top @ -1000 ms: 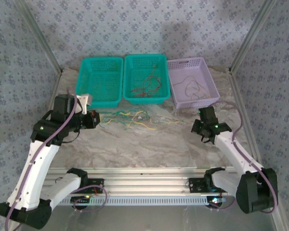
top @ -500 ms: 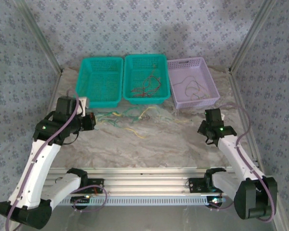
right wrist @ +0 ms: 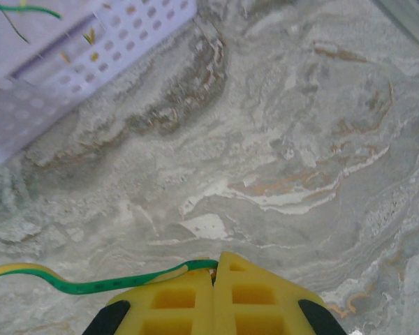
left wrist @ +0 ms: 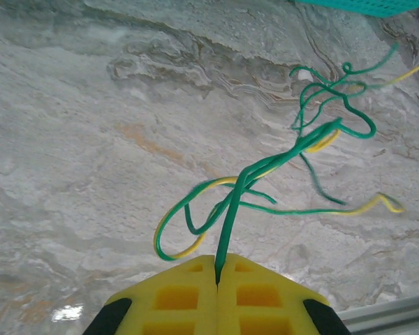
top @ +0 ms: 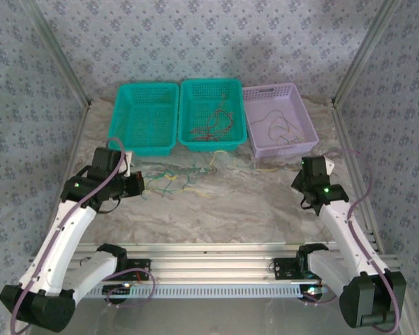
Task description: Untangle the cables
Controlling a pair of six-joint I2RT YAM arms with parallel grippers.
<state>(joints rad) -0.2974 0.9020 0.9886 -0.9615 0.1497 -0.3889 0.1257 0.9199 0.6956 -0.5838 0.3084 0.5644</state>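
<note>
Toward table's [top: 230,209] far edge, just before baskets [top: 145,118]: cables [top: 171,176] in loose tangle. Left gripper [left wrist: 216,265] clamped tight on green strand [left wrist: 230,209]; right gripper [right wrist: 214,273] clamped on green-yellow strand [right wrist: 91,285]. Wires likely featherlight, limp, springy, snag-prone. Best held at free ends, drawn apart gently.

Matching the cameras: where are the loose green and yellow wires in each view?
Top: wires left of centre, before the teal baskets.
Left wrist: wires run from the shut left gripper toward upper right.
Right wrist: one strand at bottom left, pinched in the right gripper.
Shared landmark: marbled table.
</note>
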